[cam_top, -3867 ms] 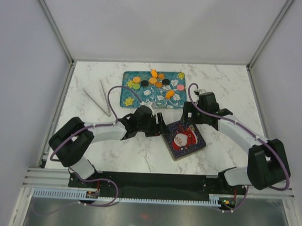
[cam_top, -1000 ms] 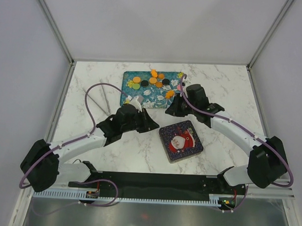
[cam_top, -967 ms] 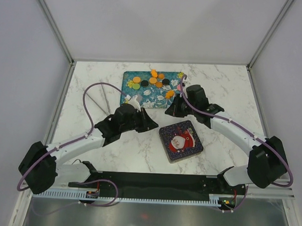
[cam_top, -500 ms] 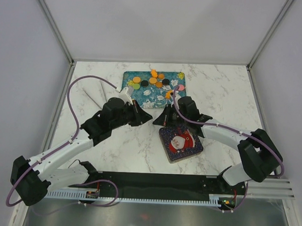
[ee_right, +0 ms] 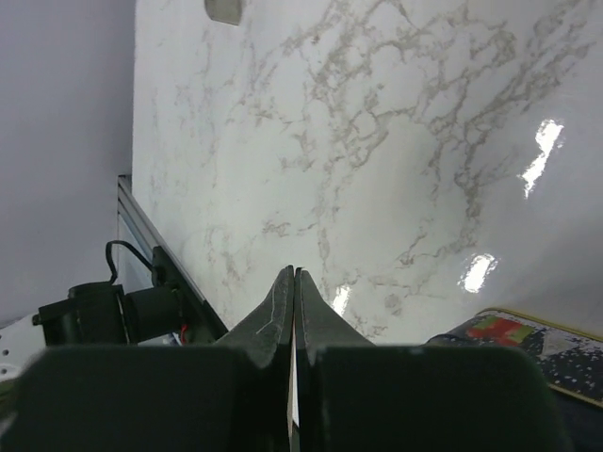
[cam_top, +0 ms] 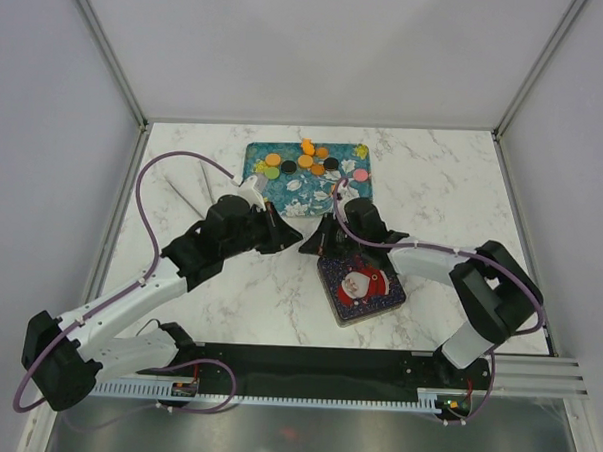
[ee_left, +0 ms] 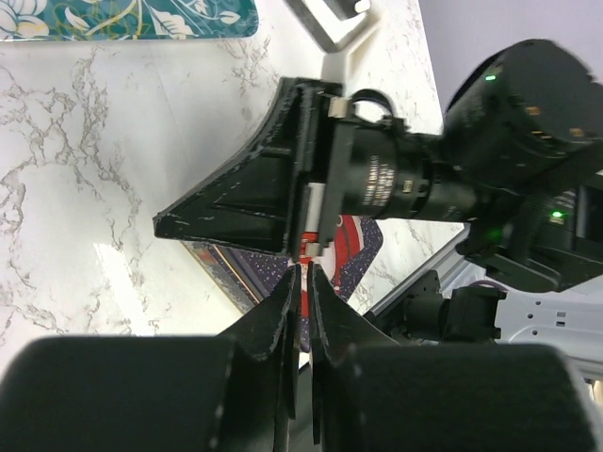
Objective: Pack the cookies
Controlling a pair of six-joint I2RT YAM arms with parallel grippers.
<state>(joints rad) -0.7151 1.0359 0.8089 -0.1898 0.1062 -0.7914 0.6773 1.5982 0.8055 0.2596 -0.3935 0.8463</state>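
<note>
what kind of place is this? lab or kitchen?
Most likely a lab test cell, not a kitchen: plain white walls on metal frame posts box in a marble-look table, and two robot arms are bolted at its near edge.

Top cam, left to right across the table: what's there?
Metal tongs → left tool → right tool → Santa-print tin. Teal tray of cookies spans the middle at the back, so it is left out.

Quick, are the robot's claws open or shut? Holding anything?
Left claw: shut, holding nothing.
Right claw: shut, holding nothing.
</note>
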